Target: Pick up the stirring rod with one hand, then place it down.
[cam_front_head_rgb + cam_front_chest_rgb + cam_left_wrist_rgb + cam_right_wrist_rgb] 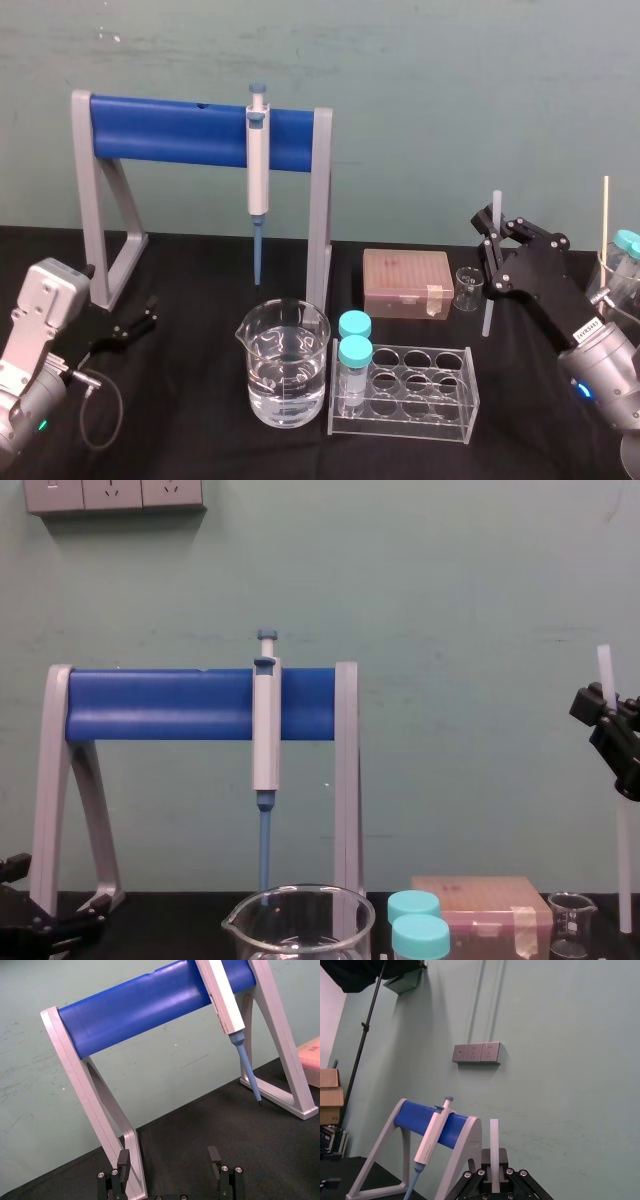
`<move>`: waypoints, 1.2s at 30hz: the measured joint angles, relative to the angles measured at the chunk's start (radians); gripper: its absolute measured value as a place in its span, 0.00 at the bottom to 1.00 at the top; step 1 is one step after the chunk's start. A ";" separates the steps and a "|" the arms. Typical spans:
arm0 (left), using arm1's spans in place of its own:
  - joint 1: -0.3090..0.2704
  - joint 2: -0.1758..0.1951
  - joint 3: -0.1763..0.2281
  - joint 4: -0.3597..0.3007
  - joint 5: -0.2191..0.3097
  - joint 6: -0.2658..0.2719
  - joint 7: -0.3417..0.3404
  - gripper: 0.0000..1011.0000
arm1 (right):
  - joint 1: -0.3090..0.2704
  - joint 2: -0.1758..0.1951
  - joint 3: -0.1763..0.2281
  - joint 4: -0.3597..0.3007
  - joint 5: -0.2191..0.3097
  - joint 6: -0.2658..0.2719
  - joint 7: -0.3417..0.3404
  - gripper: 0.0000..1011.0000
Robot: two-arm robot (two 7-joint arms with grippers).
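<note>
Black desk (180, 300) with a big grey and blue stand (190, 130) at the back. On the right, right gripper (492, 235) up above the desk, pinching the stirring rod (488, 310) near its top. On the left, left gripper (148, 312) low by the stand's foot, fingers spread wide. Pipette (258, 165) hanging on the stand. Rod upright, low end just beside the small glass beaker (467, 288).
</note>
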 joint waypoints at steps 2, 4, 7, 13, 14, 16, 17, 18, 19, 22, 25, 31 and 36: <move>0.000 0.000 0.000 0.000 0.000 0.000 0.000 0.99 | 0.000 0.000 0.000 0.000 0.000 0.000 0.000 0.07; 0.000 0.000 0.000 0.000 0.000 0.000 0.000 0.99 | 0.000 0.000 0.000 0.000 0.000 0.000 0.000 0.07; 0.000 0.000 0.000 0.000 0.000 0.000 0.000 0.99 | 0.000 0.000 0.000 0.000 0.000 0.000 0.000 0.07; 0.000 0.000 0.000 0.000 0.000 0.000 0.000 0.99 | 0.000 0.000 0.000 0.000 0.000 0.000 0.000 0.07; 0.000 0.000 0.000 0.000 0.000 0.000 0.000 0.99 | 0.000 0.000 0.000 0.000 0.000 0.000 0.000 0.07; 0.000 0.000 0.000 0.000 0.000 0.000 0.000 0.99 | 0.000 0.000 0.000 0.000 0.000 0.000 0.001 0.07; 0.000 0.000 0.000 0.000 0.000 0.000 0.000 0.99 | -0.001 -0.002 0.001 -0.002 -0.001 0.000 0.006 0.07; 0.000 0.000 0.000 0.000 0.000 0.000 0.000 0.99 | -0.002 -0.003 0.001 -0.004 -0.002 0.000 0.008 0.07; 0.000 0.000 0.000 0.000 0.000 0.000 0.000 0.99 | -0.004 -0.004 0.001 -0.008 -0.004 0.000 0.013 0.07; 0.000 0.000 0.000 0.000 0.000 0.000 0.000 0.99 | -0.010 -0.006 -0.001 -0.019 -0.008 0.003 0.022 0.07; 0.000 0.000 0.000 0.000 0.000 0.000 0.000 0.99 | -0.015 -0.008 -0.005 -0.026 -0.009 0.006 0.031 0.07; 0.000 0.000 0.000 0.000 0.000 0.000 0.000 0.99 | -0.020 -0.009 -0.013 -0.030 -0.004 0.008 0.049 0.07; 0.000 0.000 0.000 0.000 0.000 0.000 0.000 0.99 | -0.019 -0.008 -0.021 -0.025 0.008 0.007 0.067 0.07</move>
